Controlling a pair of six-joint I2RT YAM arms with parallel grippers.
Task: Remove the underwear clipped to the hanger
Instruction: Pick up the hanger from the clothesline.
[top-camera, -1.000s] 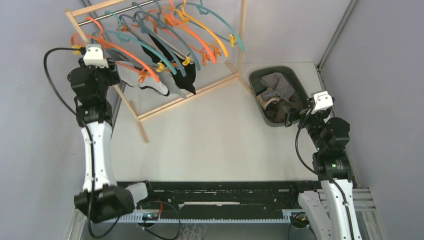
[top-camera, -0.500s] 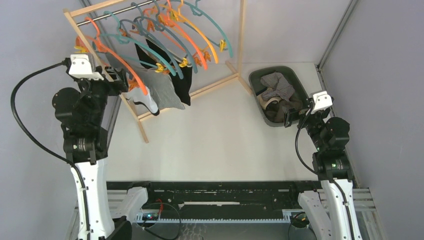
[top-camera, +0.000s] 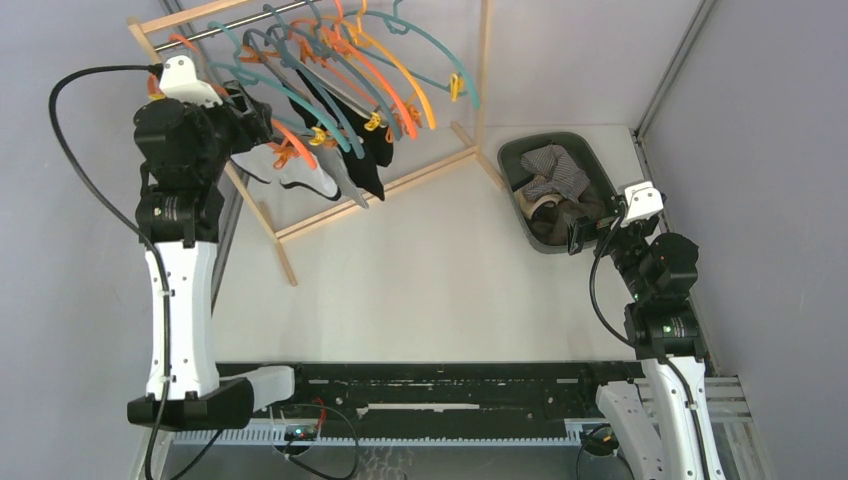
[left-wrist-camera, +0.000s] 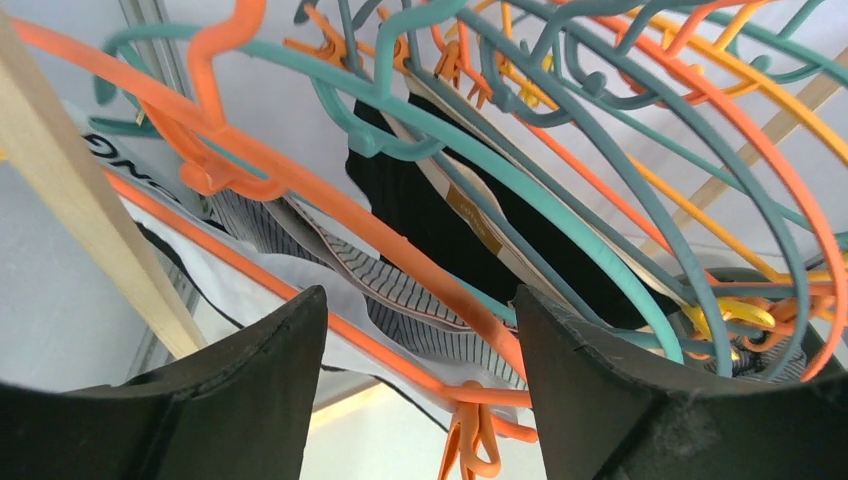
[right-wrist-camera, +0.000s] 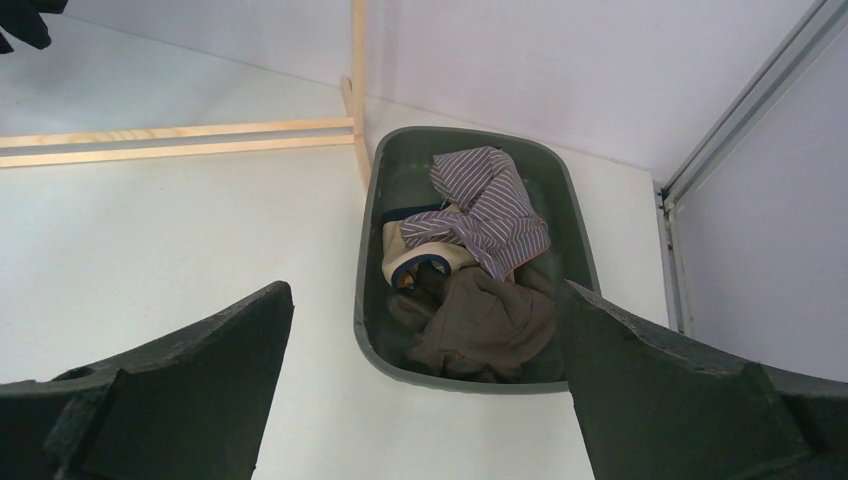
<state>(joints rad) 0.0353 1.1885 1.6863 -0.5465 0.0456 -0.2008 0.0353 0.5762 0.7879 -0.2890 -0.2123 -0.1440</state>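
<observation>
- The underwear (top-camera: 318, 178) hangs clipped on plastic hangers at the left end of the wooden rack (top-camera: 380, 190), at the far left of the table: a white pair with black trim (top-camera: 290, 176) on the outside, a grey pair (left-wrist-camera: 400, 295) next in, and black pairs (left-wrist-camera: 420, 210) deeper along the rail.
- The left gripper (top-camera: 255, 118) is raised right up at those hangers, so I judge this arm the one to use. The right gripper (right-wrist-camera: 425, 290) is well apart, spread wide and empty over the dark bin (right-wrist-camera: 365, 300) of clothes.
- In the left wrist view my claw (left-wrist-camera: 418, 297) is released, its jaws apart with nothing pinched. The white pair lies just ahead and a little left of the gap.
- The orange hanger (left-wrist-camera: 350, 215) carrying it crosses the gap on a slant, upper left to lower right, so its long axis lies across my jaws.
- An orange clip (left-wrist-camera: 470, 440) hangs at the low end of that bar, near my right finger. I would aim for the cloth just beside it.
</observation>
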